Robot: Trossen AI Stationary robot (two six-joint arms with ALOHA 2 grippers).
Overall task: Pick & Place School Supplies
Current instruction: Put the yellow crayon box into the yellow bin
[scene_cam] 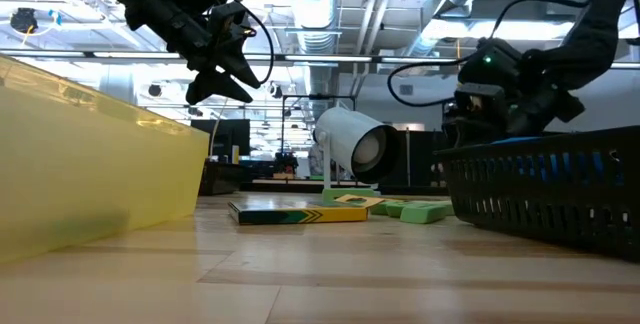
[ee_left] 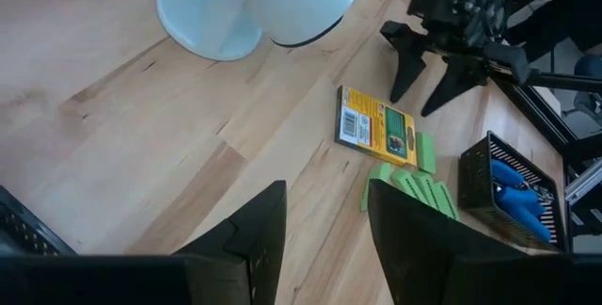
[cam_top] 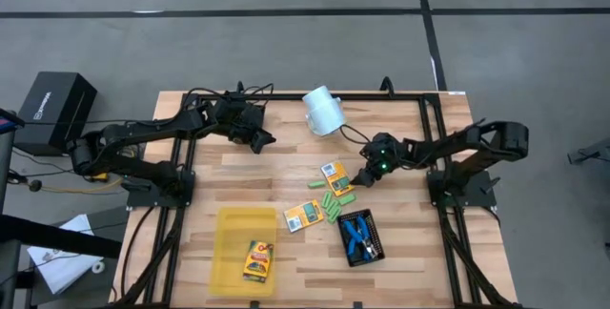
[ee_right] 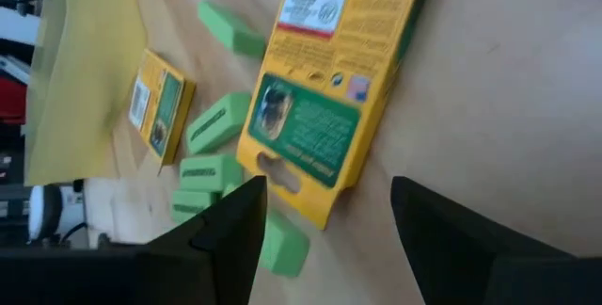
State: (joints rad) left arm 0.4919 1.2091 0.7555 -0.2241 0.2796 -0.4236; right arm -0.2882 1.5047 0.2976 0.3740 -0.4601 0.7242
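An orange-yellow box (cam_top: 335, 177) with green marks lies flat mid-table, seen close in the right wrist view (ee_right: 329, 88). A second box (cam_top: 304, 216) lies nearer the yellow tray, and a third (cam_top: 257, 259) lies inside that tray. Several light-green pieces (cam_top: 330, 204) are scattered between the boxes. Blue-handled tools (cam_top: 357, 236) lie in the black mesh tray. My right gripper (cam_top: 360, 180) (ee_right: 329, 187) is open, hovering just right of the first box, above its near corner. My left gripper (cam_top: 267, 142) (ee_left: 324, 192) is open and raised over bare wood, left of the white cup.
A white cup (cam_top: 322, 111) lies on its side near the far edge. The yellow tray (cam_top: 229, 252) sits at the near left, the black mesh tray (cam_top: 376, 249) at the near right. Dark frame rails run along the table's sides. A black case (cam_top: 52, 109) stands off the table's left.
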